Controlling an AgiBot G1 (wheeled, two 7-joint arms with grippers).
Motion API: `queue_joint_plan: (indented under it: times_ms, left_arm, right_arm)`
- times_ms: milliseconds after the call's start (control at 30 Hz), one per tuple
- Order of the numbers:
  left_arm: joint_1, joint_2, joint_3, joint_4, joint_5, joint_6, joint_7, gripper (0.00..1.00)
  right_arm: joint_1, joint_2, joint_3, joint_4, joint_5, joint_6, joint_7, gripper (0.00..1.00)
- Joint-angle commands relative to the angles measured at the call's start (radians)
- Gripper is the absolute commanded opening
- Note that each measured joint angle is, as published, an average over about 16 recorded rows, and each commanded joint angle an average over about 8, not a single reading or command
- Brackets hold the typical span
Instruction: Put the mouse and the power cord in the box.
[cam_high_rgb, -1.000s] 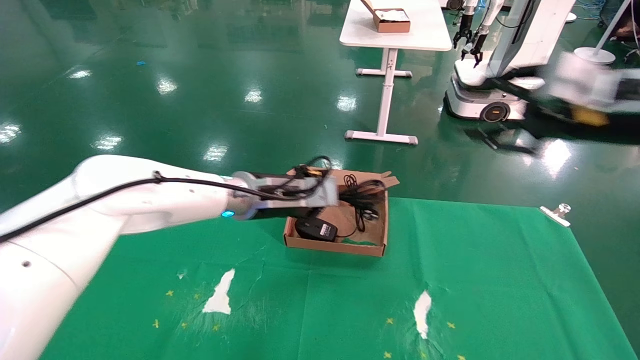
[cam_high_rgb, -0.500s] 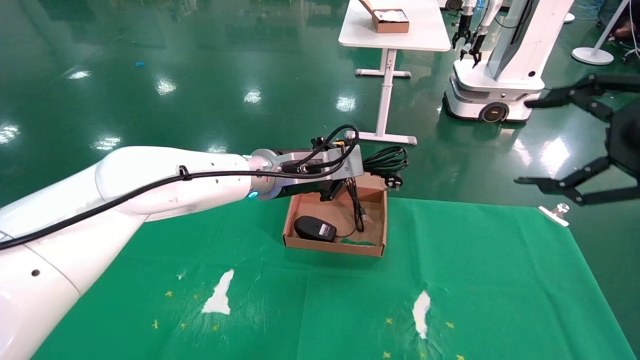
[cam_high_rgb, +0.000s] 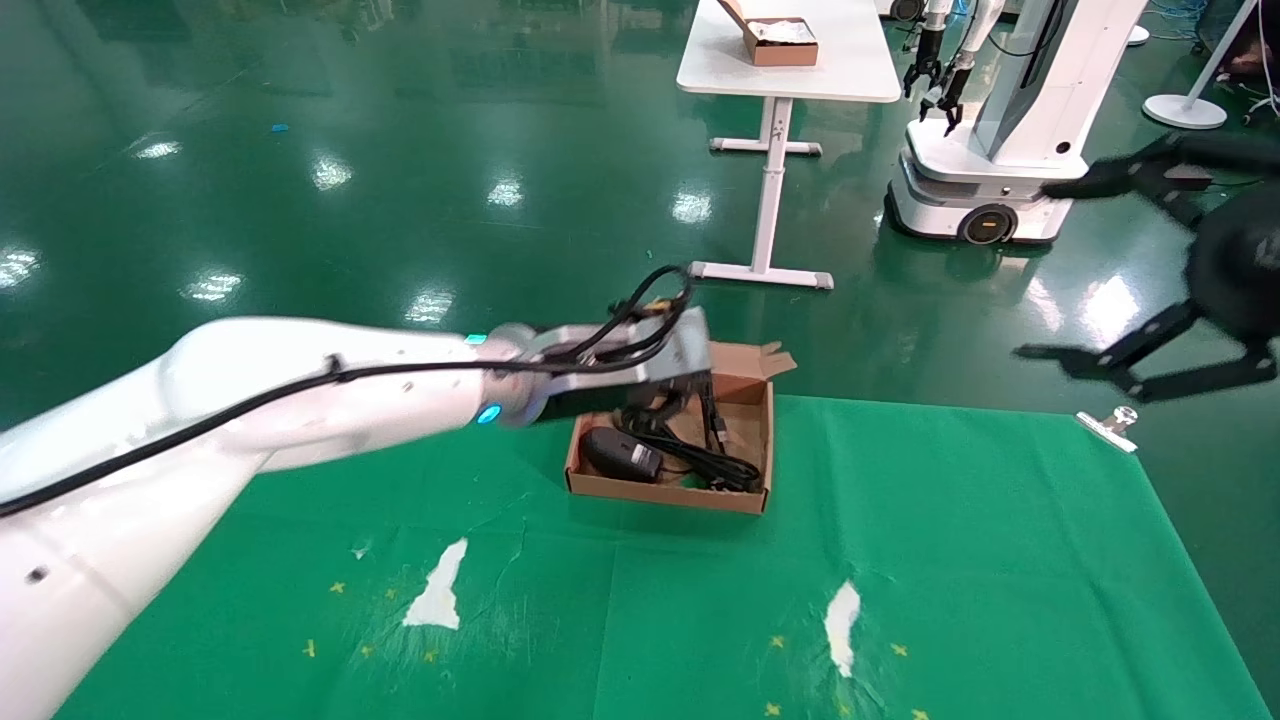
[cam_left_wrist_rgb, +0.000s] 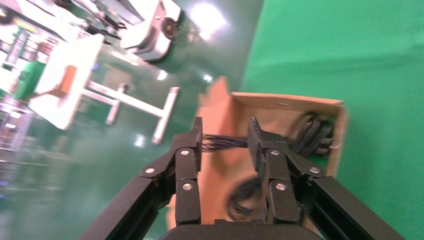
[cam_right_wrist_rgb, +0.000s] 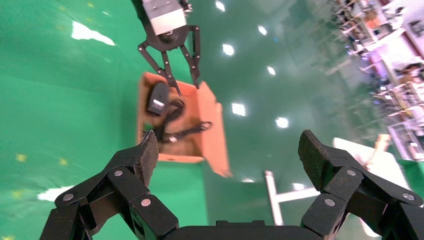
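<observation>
The brown cardboard box (cam_high_rgb: 665, 493) stands on the green cloth. The black mouse (cam_high_rgb: 620, 455) lies inside it at the left, label side showing. The looped power cord (cam_high_rgb: 705, 462) lies beside the mouse in the box. My left gripper (cam_high_rgb: 665, 405) hovers over the box's far half, open. In the left wrist view, the left gripper (cam_left_wrist_rgb: 226, 142) has dark cable strands blurred across its gap, with the box (cam_left_wrist_rgb: 287, 100) and power cord (cam_left_wrist_rgb: 310, 135) beyond. My right gripper (cam_high_rgb: 1035, 270) hangs wide open off the table's right. The right wrist view, past the right gripper (cam_right_wrist_rgb: 227, 142), shows the box (cam_right_wrist_rgb: 212, 130), mouse (cam_right_wrist_rgb: 159, 97) and cord (cam_right_wrist_rgb: 175, 127).
A metal clip (cam_high_rgb: 1110, 425) sits at the cloth's far right corner. White torn patches (cam_high_rgb: 440, 590) mark the cloth near me. On the floor beyond stand a white table (cam_high_rgb: 790, 70) with a small reddish-brown box (cam_high_rgb: 775, 40), and another robot (cam_high_rgb: 1000, 120).
Half a second ago the left gripper held the power cord raised above the box's far wall. It has since opened, and the cord now lies inside. The right gripper moved and opened wide.
</observation>
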Motion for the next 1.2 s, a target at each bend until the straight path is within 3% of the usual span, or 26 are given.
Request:
queue_joint_plan:
  times_ms: [33,1200]
  left_arm:
    - [0.019,-0.022,-0.023,-0.020,-0.021,0.025,-0.010,1.00]
    - [0.408,-0.471,-0.493,-0.427,-0.451,0.532,-0.208,1.00]
  right_arm:
    - [-0.021,0.002,0.010,0.017,0.012,-0.005,0.017,1.00]
    - [-0.557,0.027,0.207,0.501,0.335,0.075,0.382,1.00]
